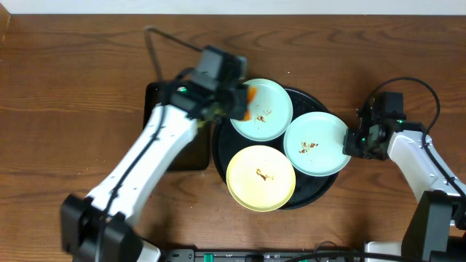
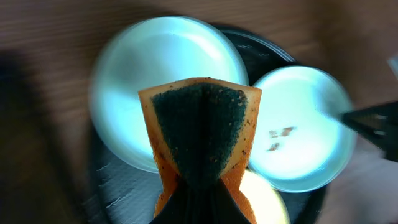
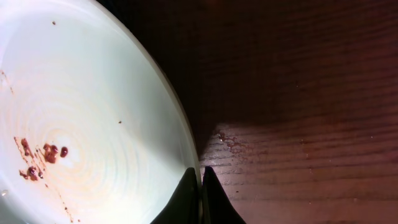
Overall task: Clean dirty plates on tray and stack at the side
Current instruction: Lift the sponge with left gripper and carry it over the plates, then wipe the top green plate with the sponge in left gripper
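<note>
Three plates lie on the round black tray [image 1: 320, 193]. One mint-green plate [image 1: 263, 110] sits at the back left with brown specks. A second mint-green plate [image 1: 315, 143] sits at the right with specks. A pale yellow plate [image 1: 261, 177] sits at the front. My left gripper [image 1: 237, 102] is shut on an orange sponge with a dark scrub face [image 2: 200, 127], held above the back-left plate [image 2: 155, 74]. My right gripper [image 1: 354, 143] is shut on the right rim of the second mint plate [image 3: 81, 124].
A smaller rectangular black tray [image 1: 156, 98] lies under my left arm, left of the round tray. Bare brown wood tabletop [image 1: 65, 109] lies to the left, and more of it [image 3: 298, 124] to the right.
</note>
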`<act>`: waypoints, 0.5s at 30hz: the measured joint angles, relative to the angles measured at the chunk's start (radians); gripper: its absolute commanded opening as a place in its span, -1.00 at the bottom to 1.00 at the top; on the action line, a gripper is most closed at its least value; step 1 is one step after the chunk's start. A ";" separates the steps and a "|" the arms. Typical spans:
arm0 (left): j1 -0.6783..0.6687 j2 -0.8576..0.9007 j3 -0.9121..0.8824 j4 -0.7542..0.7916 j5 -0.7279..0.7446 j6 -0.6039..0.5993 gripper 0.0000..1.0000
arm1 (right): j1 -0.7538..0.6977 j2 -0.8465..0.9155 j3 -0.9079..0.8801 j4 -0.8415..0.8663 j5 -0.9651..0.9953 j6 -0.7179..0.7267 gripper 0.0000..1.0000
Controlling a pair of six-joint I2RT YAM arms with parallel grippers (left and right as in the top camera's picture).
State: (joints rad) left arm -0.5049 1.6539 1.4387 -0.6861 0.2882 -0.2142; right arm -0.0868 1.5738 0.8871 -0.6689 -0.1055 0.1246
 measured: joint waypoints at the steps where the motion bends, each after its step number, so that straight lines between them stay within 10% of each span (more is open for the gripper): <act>1: -0.025 0.027 0.007 0.034 0.025 0.000 -0.85 | 0.000 0.000 0.000 0.000 0.000 0.000 -0.98; 15: -0.257 0.314 0.011 0.370 0.250 -0.061 -0.85 | 0.000 0.000 0.000 0.000 0.000 0.000 -0.98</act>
State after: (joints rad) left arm -0.7620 1.9675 1.4502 -0.3157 0.5381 -0.2752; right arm -0.0868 1.5738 0.8871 -0.6693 -0.1055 0.1246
